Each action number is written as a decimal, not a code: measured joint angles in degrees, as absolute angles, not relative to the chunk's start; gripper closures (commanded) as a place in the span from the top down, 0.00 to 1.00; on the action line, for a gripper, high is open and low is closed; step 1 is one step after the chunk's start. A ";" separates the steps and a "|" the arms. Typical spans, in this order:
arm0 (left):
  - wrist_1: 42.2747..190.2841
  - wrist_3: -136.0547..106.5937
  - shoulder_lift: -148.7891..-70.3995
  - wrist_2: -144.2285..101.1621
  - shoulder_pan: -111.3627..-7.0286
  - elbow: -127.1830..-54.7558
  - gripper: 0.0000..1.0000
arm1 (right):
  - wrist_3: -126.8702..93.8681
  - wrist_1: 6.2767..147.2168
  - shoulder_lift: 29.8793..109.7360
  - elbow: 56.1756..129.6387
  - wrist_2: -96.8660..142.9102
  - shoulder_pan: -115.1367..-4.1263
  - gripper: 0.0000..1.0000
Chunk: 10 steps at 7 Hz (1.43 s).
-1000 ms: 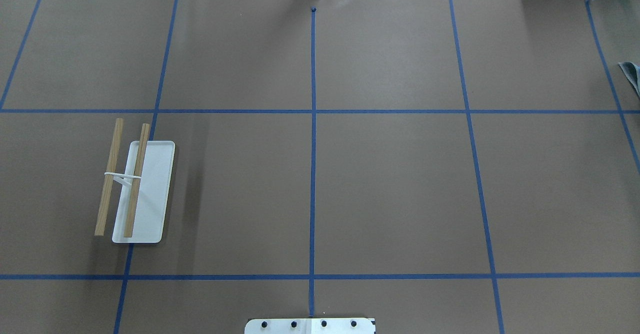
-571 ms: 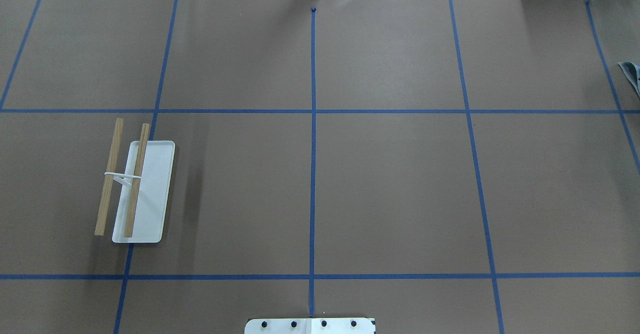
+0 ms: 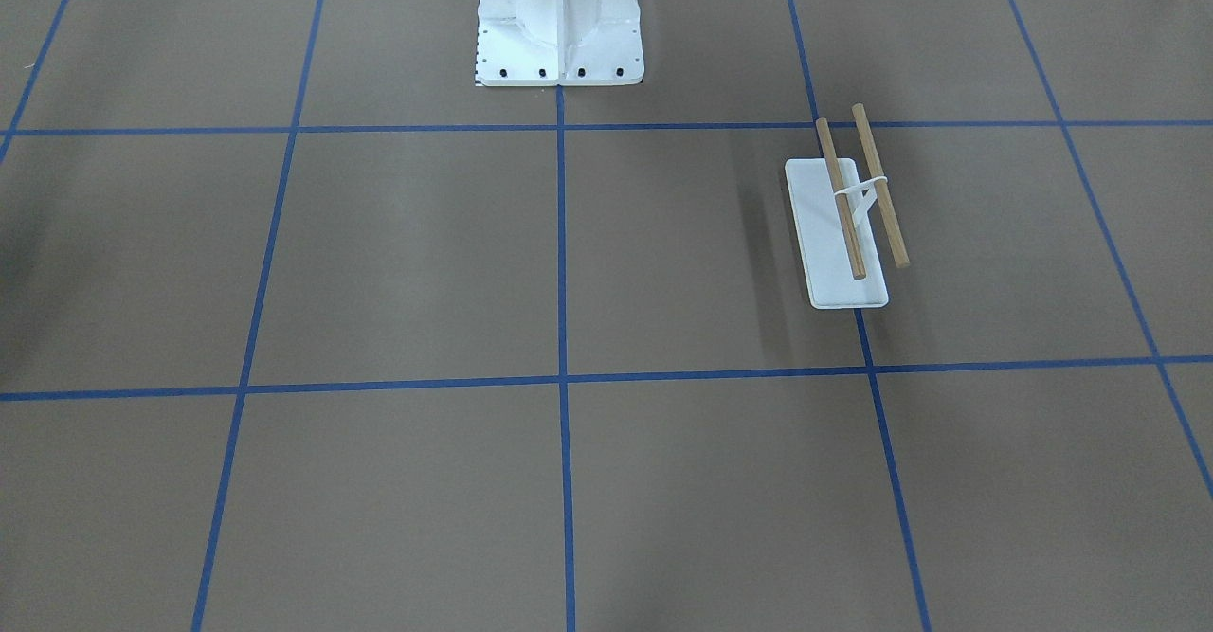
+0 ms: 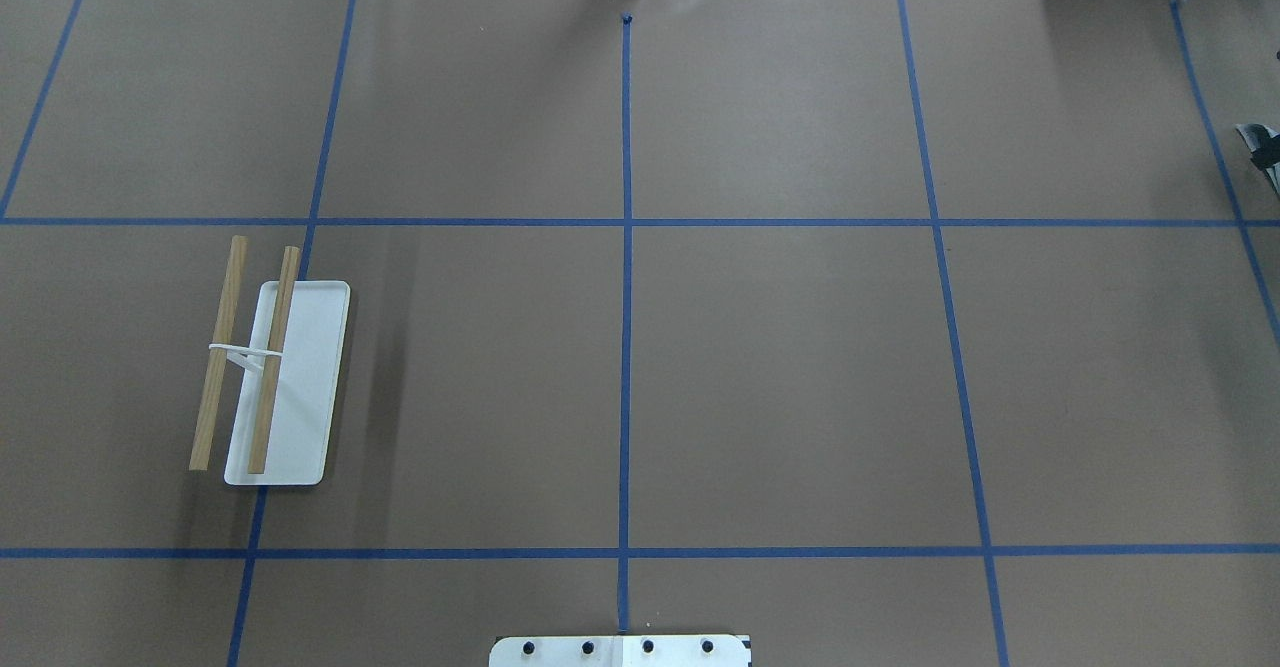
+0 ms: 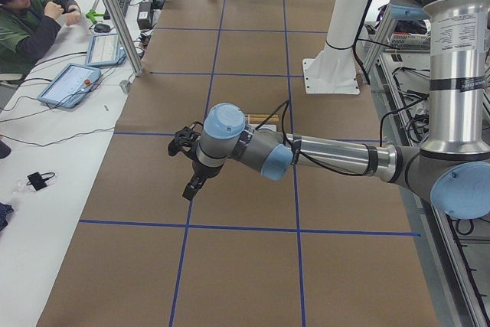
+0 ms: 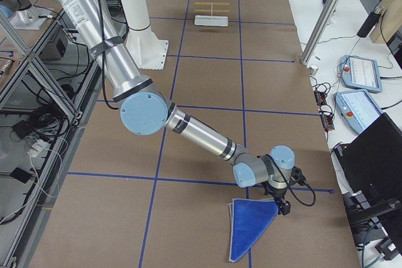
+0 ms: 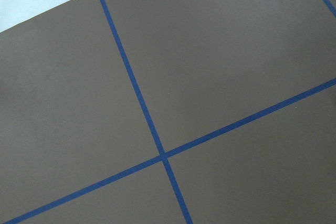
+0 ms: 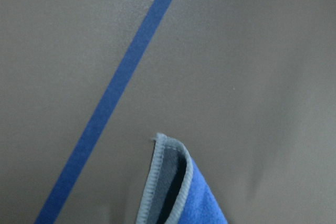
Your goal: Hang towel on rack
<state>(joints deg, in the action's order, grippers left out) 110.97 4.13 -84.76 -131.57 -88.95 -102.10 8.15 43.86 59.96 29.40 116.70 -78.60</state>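
The rack (image 4: 290, 387) stands on the table's left half, with a white base and two brown dowels; it also shows in the front view (image 3: 839, 234) and far off in the right view (image 6: 212, 14). The blue towel (image 6: 251, 230) lies folded flat at the table's right end. One grey-trimmed corner shows in the right wrist view (image 8: 173, 192), and an edge shows in the overhead view (image 4: 1255, 137). My right gripper (image 6: 281, 205) is low at the towel's corner; I cannot tell its state. My left gripper (image 5: 191, 187) hovers over bare table, state unclear.
The big white bolted pedestal (image 3: 559, 26) stands at the robot's side of the table (image 4: 620, 651). Blue tape lines (image 4: 626, 247) grid the brown table cover. An operator (image 5: 31, 21) sits by tablets (image 5: 73, 82) on the side bench.
In the overhead view a dark part has come in over the towel's edge at the right border. The rack has not moved.
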 measured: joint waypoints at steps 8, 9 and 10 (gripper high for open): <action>111.01 3.82 -84.78 -131.57 -88.94 -102.48 0.99 | 7.63 43.07 60.54 29.54 113.49 -78.82 0.00; 111.27 2.99 -84.77 -131.57 -88.95 -102.48 0.99 | 7.70 43.07 60.54 29.74 114.12 -79.73 0.00; 111.89 2.08 -84.79 -131.57 -88.95 -102.34 0.99 | 7.80 43.10 60.40 29.93 115.93 -81.35 0.00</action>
